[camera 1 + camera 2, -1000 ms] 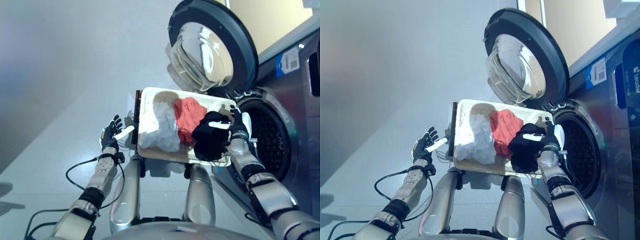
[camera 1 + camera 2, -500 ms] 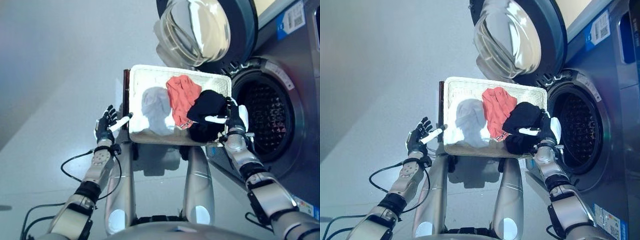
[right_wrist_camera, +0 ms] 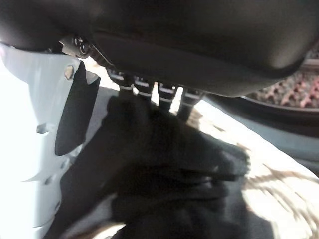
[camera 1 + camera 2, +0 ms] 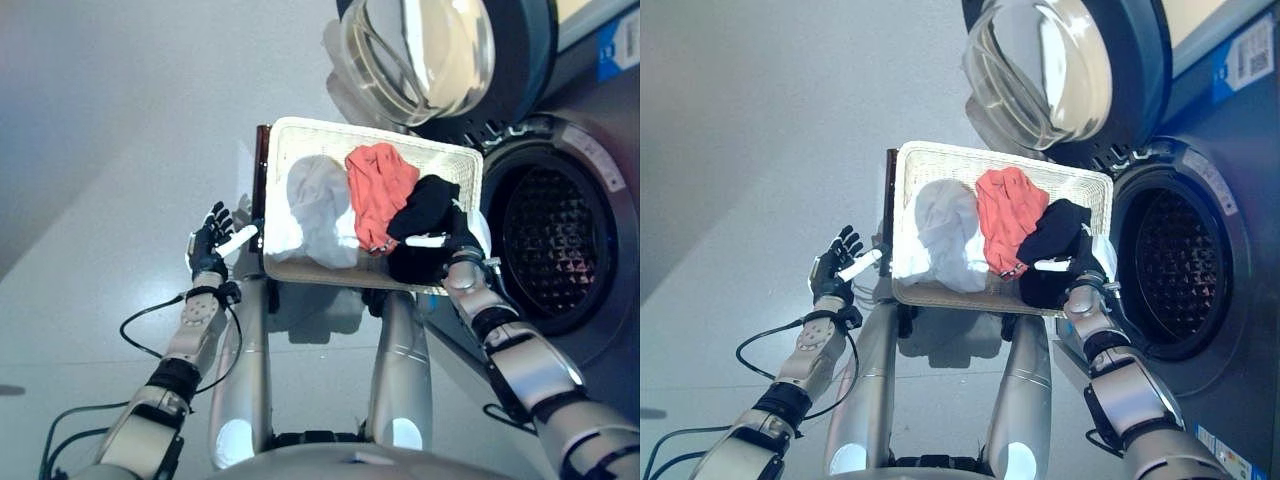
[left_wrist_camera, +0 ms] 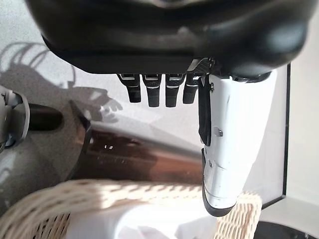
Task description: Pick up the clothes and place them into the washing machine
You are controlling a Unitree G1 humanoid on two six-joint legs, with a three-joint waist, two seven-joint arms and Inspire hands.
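Left eye view, basket (image 4: 300,135): holds white garment (image 4: 318,208), orange garment (image 4: 378,190), black garment (image 4: 425,215).
Right hand (image 4: 457,238): on black garment; fingers spread.
Left hand (image 4: 208,245): fingers spread, empty, left of basket.
Washing machine (image 4: 560,240): door open, right.

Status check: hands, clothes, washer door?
Left hand open beside basket. Right hand on black garment, fingers open. White, red clothes in basket. Washer door open.

A cream woven basket (image 4: 300,135) is seen, edged dark brown on one side. Three garments are shown in it — a white garment (image 4: 315,210), a coral-red garment (image 4: 378,190) and a black garment (image 4: 425,215). The washing machine (image 4: 590,250) is grey-blue — its drum (image 4: 558,245) dark.
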